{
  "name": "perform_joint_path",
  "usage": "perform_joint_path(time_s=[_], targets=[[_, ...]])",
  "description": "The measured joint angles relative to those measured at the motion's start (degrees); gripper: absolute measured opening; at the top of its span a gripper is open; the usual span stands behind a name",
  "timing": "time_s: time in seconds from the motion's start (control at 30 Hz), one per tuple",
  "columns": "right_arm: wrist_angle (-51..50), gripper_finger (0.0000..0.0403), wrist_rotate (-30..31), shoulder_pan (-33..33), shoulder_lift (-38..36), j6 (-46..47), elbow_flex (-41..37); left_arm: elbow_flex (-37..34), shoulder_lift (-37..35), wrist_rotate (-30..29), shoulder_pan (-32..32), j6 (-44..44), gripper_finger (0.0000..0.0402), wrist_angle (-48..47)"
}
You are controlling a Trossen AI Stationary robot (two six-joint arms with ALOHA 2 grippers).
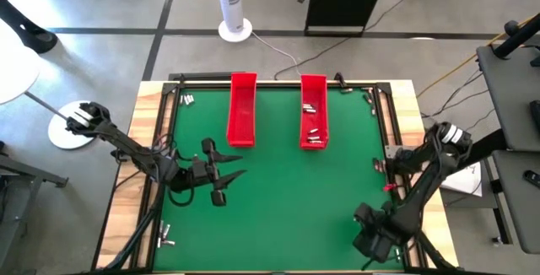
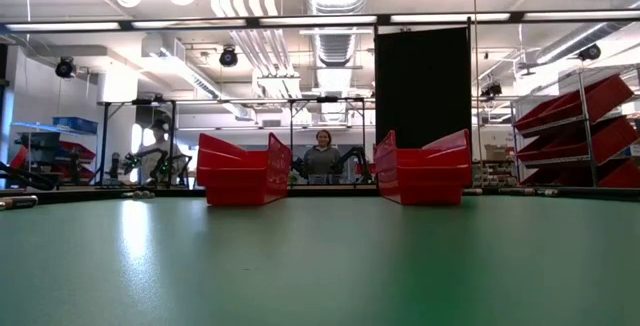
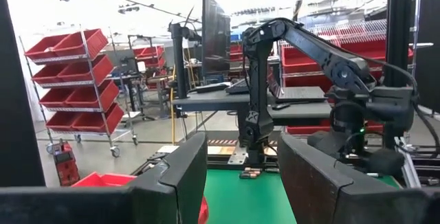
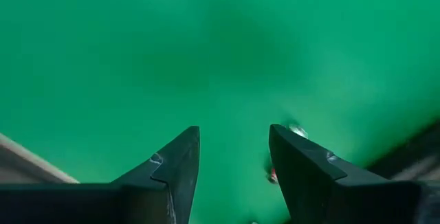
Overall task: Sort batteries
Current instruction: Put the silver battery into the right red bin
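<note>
A green table point(image 1: 278, 182) holds two long red trays at its far side. The right tray point(image 1: 313, 110) has several small silvery batteries point(image 1: 314, 136) in it; the left tray point(image 1: 242, 110) looks empty. A few more batteries point(image 1: 186, 99) lie loose at the far left corner.

The left gripper point(image 1: 226, 174) hovers over the left middle of the mat, fingers parted, holding nothing. The right gripper point(image 4: 234, 165) points down near the right front corner, fingers also parted and empty, with a small object point(image 4: 297, 130) just beside one finger point(image 4: 302, 162).

This looks like the reach between picks. Next, that gripper would need to centre over the object and close.
</note>
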Motion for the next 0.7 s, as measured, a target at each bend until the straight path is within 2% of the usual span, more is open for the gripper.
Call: perform_joint_path(time_s=[0.1, 0.33, 0.7], targets=[[-0.1, 0.0179, -2.0, 1.5, 0.5, 3.0, -1.1, 0.0, 0.5, 0.0, 0.0, -0.6, 0.0158, 0.1], [-0.2, 0.0187, -2.2, 3.5, 0.5, 7.6, -2.1, 0.0, 1.3, 0.1, 0.0, -0.2, 0.0158, 1.9], [3.3, 0.0145, -4.5, 5.2, 0.5, 10.8, -6.0, 0.0, 1.3, 0.1, 0.0, 0.5, 0.0158, 1.9]])
